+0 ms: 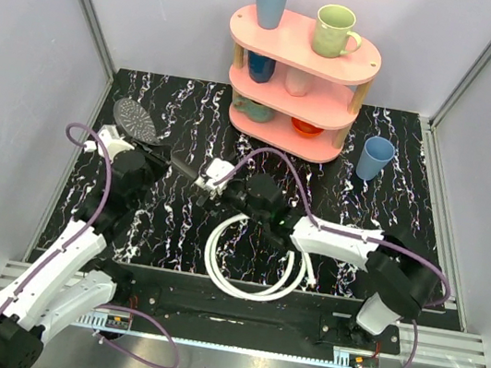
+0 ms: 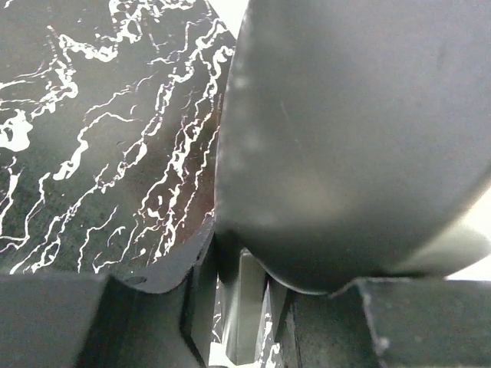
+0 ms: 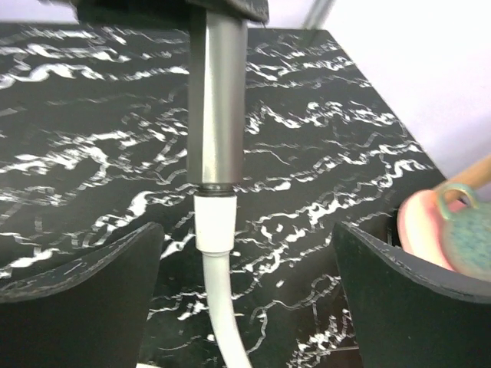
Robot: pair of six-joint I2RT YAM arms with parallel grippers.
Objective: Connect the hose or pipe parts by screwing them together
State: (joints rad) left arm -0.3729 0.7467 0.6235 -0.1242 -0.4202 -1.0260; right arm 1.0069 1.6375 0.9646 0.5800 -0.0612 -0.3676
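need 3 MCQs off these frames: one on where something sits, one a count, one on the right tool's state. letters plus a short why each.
1. Where is the lone blue plastic cup?
A) on the black marbled table, right of the pink three-tier shelf
B) inside the hose coil
C) on the shelf's bottom tier

2. How many drinking vessels stand on the shelf's top tier?
A) one
B) two
C) four

3. The right tool is:
A) shut on a mug
B) open, a finger either side of the white hose fitting
C) shut and empty

Answers:
1 A: it stands on the tabletop beside the shelf's right end.
2 B: a blue tumbler and a green mug.
3 B: the right wrist view shows clear gaps between both fingers and the fitting.
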